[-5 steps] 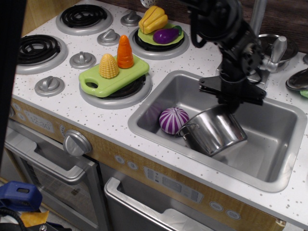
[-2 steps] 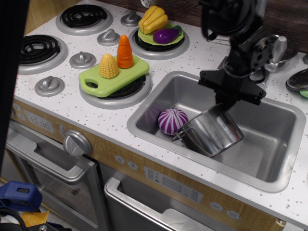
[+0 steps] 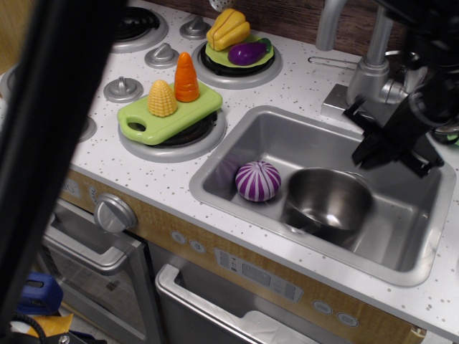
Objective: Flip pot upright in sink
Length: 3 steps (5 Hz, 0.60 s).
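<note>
The shiny steel pot (image 3: 328, 202) stands upright on the floor of the sink (image 3: 237, 143), mouth up, with its dark inside showing. It sits next to the purple striped toy onion (image 3: 258, 180), which lies to its left. My gripper (image 3: 391, 159) hangs above the sink's back right part, up and to the right of the pot and clear of it. Its jaws look apart and hold nothing.
A faucet (image 3: 373, 64) stands behind the sink, close to my arm. A green board (image 3: 169, 115) with corn and a carrot sits on a burner at the left. A plate with yellow and purple vegetables (image 3: 237, 39) is at the back. A dark blurred band (image 3: 57, 143) covers the left foreground.
The pot was tilted on its side in my grip; now it stands upright and free. My gripper has let go and moved up and to the right.
</note>
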{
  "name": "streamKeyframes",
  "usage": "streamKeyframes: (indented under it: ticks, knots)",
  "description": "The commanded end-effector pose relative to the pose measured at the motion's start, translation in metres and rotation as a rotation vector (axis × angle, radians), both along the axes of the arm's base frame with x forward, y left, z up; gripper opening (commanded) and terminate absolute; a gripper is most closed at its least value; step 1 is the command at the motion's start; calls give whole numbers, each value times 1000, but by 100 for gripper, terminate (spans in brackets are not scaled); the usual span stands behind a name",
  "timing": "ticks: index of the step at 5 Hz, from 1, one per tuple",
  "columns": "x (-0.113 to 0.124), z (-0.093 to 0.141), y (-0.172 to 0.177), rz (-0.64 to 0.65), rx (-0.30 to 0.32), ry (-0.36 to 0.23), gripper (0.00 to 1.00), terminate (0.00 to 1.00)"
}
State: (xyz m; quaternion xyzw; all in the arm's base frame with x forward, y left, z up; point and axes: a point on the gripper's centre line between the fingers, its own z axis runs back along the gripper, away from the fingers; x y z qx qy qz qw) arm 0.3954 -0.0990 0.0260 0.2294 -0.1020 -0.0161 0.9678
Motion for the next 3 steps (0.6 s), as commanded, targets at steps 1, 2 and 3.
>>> streamKeyframes:
  ticks: [1,2,3]
  knots:
    - [11,22,-10,22,64,-68,0,0]
    - [11,22,-10,22,64,-68,100,0]
    - [11,22,-10,22,64,-68,100,100]
